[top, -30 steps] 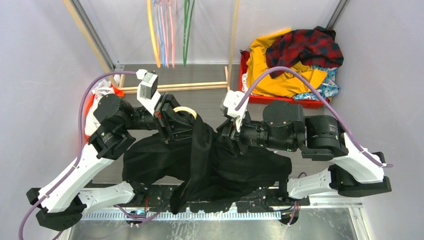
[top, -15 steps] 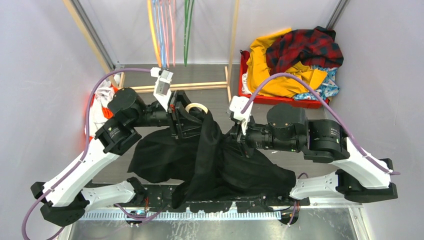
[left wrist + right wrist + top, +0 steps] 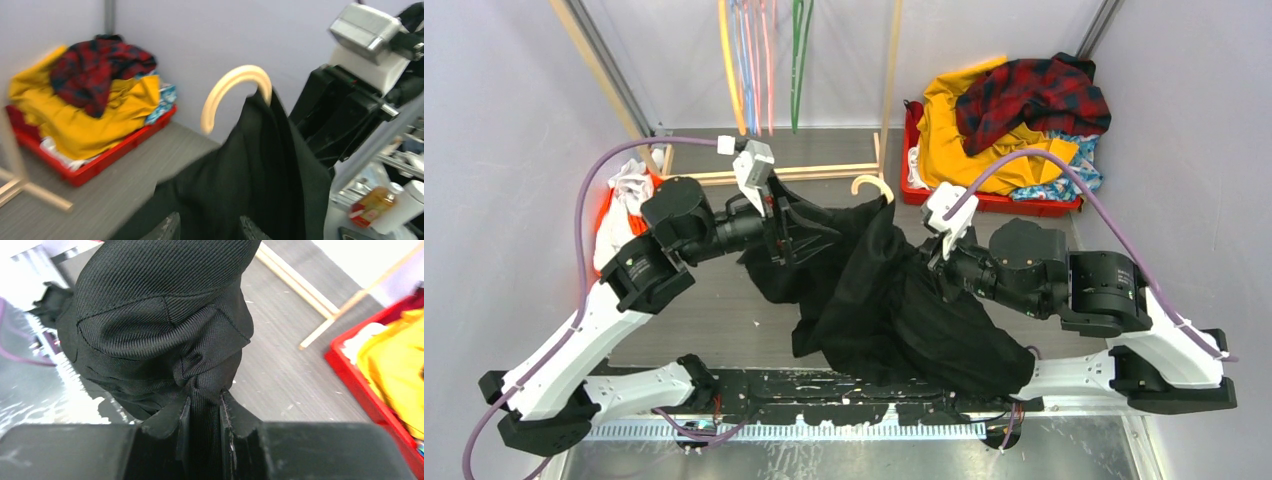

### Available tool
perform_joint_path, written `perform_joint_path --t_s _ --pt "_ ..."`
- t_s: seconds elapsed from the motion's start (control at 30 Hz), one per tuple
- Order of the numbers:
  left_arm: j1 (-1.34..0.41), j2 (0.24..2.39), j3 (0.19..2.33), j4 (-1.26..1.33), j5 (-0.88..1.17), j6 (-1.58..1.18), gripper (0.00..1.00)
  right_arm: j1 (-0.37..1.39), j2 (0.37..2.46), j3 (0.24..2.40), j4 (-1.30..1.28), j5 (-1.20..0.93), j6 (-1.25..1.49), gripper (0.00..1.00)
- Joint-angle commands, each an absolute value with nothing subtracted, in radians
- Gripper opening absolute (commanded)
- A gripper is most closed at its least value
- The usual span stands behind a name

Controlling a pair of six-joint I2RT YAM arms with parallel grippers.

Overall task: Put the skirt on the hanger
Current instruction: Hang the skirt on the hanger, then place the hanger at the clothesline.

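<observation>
We are pinching the skirt (image 3: 894,300) with our right gripper (image 3: 202,401): its two fingers are closing tight on a bunched fold of the black twill, and the cloth is filling the narrow gap between them. The rest of the skirt is swelling up in front of that wrist and hanging toward the near edge of the table (image 3: 724,320).

Our left gripper (image 3: 207,228) is standing with its fingers (image 3: 169,229) parted, and the skirt's cloth is lying in the gap between them. We cannot tell whether either finger is pressing on it. Just beyond, the skirt is draping over the hanger (image 3: 218,90), whose pale curved hook is poking out above the cloth.

Other clothes are lying well apart from both grippers, in the red bin (image 3: 994,203) at the far right of the table. Only a blue flowered edge of one is showing, since a yellow garment (image 3: 969,140) and a red plaid shirt (image 3: 1034,95) are piled on top of it. Neither gripper is touching them.
</observation>
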State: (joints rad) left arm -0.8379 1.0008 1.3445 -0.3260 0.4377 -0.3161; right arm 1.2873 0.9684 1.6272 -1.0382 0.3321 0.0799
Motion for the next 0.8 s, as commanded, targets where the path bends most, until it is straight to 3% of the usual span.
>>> perform_joint_path --t_s 0.0,0.3,0.57,0.77 --pt "-0.841 0.949 1.410 -0.471 0.182 -0.265 0.46 1.282 0.979 1.690 -0.884 0.629 0.043 0.01" --pt "-0.842 0.921 1.388 -0.551 0.004 -0.269 0.45 1.198 1.135 1.841 -0.749 0.787 -0.110 0.01" --pt "-0.841 0.881 1.386 -0.636 -0.022 -0.304 0.47 0.903 1.439 2.158 -0.852 0.656 -0.123 0.01" --pt "-0.841 0.837 1.362 -0.653 -0.029 -0.308 0.48 0.745 1.552 2.267 -0.807 0.465 -0.054 0.01"
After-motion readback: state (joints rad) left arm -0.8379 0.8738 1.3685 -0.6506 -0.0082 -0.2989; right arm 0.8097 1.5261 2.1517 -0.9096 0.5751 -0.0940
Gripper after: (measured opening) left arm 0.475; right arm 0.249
